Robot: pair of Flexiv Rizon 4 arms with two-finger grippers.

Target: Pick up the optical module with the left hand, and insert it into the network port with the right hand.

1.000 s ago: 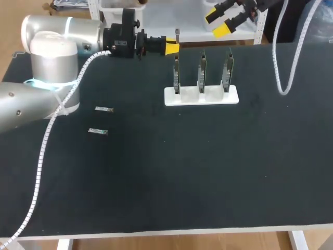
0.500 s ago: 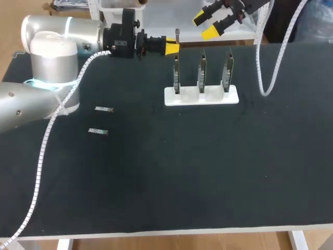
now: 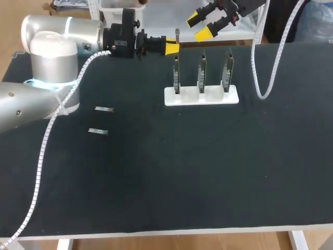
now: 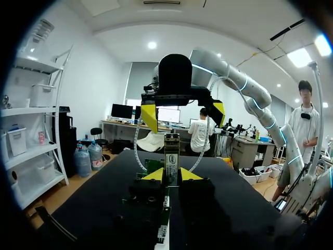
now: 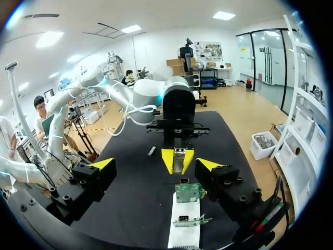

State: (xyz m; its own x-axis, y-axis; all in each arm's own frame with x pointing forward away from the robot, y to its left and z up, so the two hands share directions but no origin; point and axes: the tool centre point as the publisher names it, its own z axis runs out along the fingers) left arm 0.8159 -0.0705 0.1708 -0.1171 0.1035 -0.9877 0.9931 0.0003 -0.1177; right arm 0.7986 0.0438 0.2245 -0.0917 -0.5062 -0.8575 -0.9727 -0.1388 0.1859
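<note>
My left gripper [image 3: 171, 48] hovers above the table's far edge, shut on a slim optical module [image 3: 177, 35] that stands upright between its yellow tips. In the left wrist view the module [image 4: 171, 156] sits in that gripper [image 4: 171, 176], facing my right gripper [image 4: 183, 117]. The right gripper [image 3: 199, 26] hangs open just right of the module and higher, holding nothing. In the right wrist view its fingers [image 5: 102, 164] spread wide with the left gripper [image 5: 177, 162] and module [image 5: 178, 156] ahead. Below stands a white base [image 3: 202, 97] holding three upright port boards [image 3: 202, 70].
Two more optical modules [image 3: 104, 109] [image 3: 98, 131] lie flat on the black table at the left. A white corrugated cable [image 3: 270, 62] hangs from the right arm over the table's far right. The base [image 5: 184, 229] and a green board [image 5: 188, 191] lie under the right gripper.
The right gripper has moved leftward, closer to the held module, staying open. The left arm and its module have not moved.
</note>
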